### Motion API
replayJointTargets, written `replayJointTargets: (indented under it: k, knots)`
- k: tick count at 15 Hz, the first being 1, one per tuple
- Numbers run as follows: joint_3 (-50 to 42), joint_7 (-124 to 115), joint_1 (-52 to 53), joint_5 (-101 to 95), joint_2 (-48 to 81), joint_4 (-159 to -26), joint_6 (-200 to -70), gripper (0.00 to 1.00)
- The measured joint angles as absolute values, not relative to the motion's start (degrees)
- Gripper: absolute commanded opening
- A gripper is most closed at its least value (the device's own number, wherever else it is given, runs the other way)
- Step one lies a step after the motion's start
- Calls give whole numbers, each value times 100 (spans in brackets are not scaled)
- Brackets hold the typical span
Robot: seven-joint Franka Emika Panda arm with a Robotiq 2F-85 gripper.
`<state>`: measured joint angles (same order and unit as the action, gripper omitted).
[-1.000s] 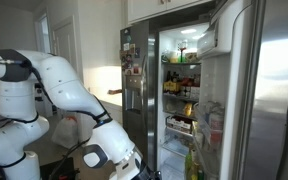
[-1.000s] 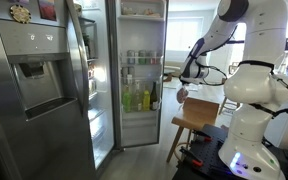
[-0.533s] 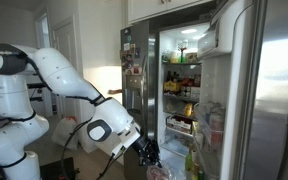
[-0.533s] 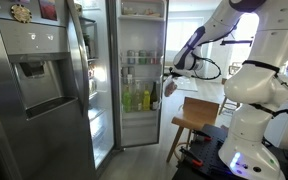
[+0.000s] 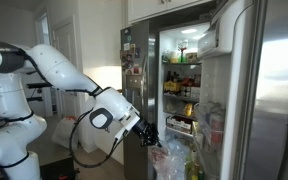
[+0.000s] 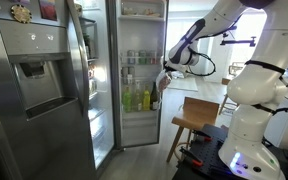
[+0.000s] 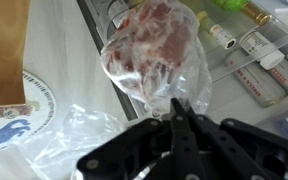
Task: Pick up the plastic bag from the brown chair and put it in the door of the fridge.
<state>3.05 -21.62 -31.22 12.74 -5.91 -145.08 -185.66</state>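
Claw: your claw (image 7: 176, 112) is pinched tight on the neck of the plastic bag (image 7: 154, 50), so the bag hangs free below it.
Bag: it is in the air, clear of the brown chair (image 6: 196, 108) and near the door of the fridge (image 5: 216, 115).
Room: the bottles (image 7: 239, 40) crowd the door bins, so pick a gap and clear the bin's front edge.

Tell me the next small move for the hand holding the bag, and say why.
Probably ease the hand a little closer to the door of the fridge without opening it. It is shut on the plastic bag, and the bag hangs in front of the door's bottle shelves, seemingly not yet over a bin.
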Motion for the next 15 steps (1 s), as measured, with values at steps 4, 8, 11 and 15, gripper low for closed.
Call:
replayJointTargets:
  k: [4,8,11,15]
  knots:
    - [-196,-2162,-2543,1288,-647,-14479,-18956,0]
    - [-739,-2384,-1888,1121,-654,-14418,-19570,0]
    - [-1121,-2956,-1545,568,-674,-14315,-19867,0]
    - [-1664,-3574,-1242,-317,-848,-13804,-19857,0]
